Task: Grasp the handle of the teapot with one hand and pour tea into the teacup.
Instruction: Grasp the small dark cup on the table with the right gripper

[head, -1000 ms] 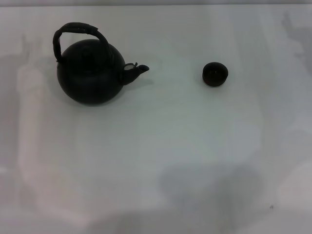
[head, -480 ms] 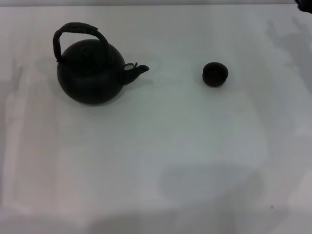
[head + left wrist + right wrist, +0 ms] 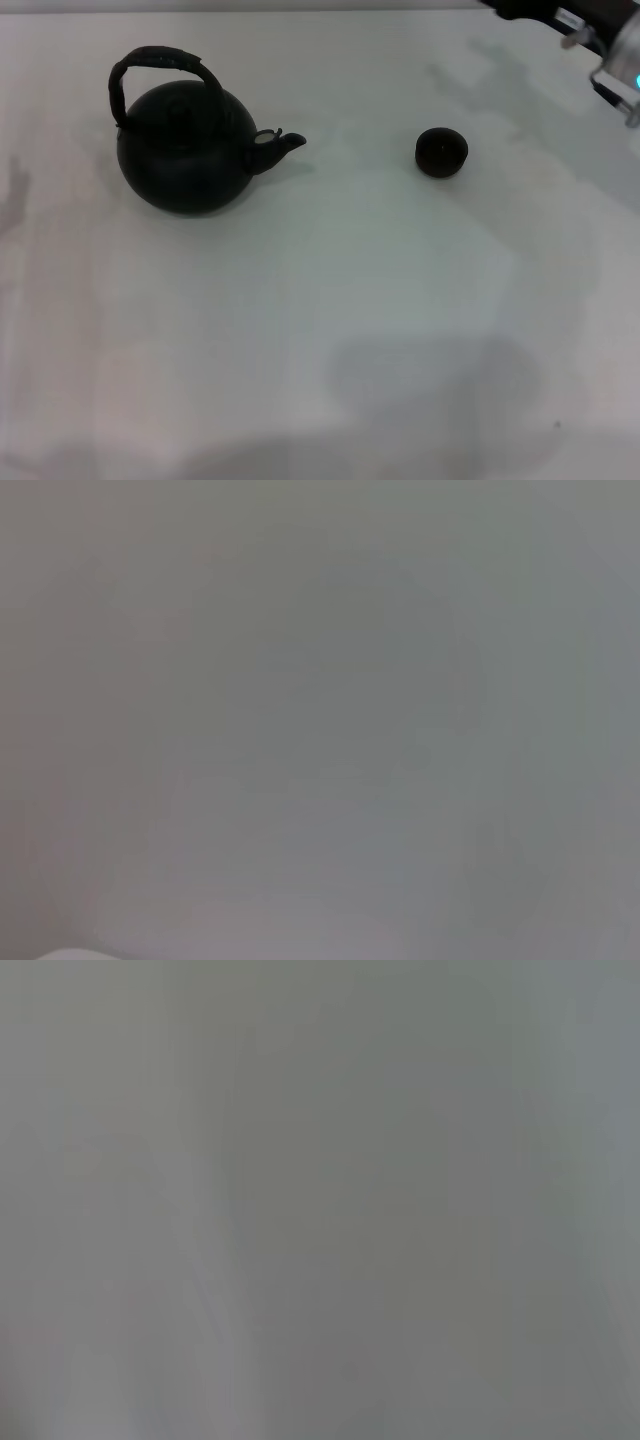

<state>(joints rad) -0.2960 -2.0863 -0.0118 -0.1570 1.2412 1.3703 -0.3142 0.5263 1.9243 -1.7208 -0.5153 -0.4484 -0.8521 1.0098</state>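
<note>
The right arm [image 3: 590, 40] has come into the head view's top right corner, beyond the teacup [image 3: 441, 152].

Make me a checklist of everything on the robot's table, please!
Surface: plain white table, only shadows on it.
Job's things: black teapot upright on the robot's left, handle arched over its top, spout toward the small black teacup, which stands apart on the right. Nothing holds either.
Clutter: nothing seen.
Hands: part of the right arm shows at the far right corner, high above the table; its hand is only partly visible. Left hand not in view.
Cables: a short one on the right arm's wrist.
Surroundings: nothing seen beyond the table; both wrist views show only blank grey.
</note>
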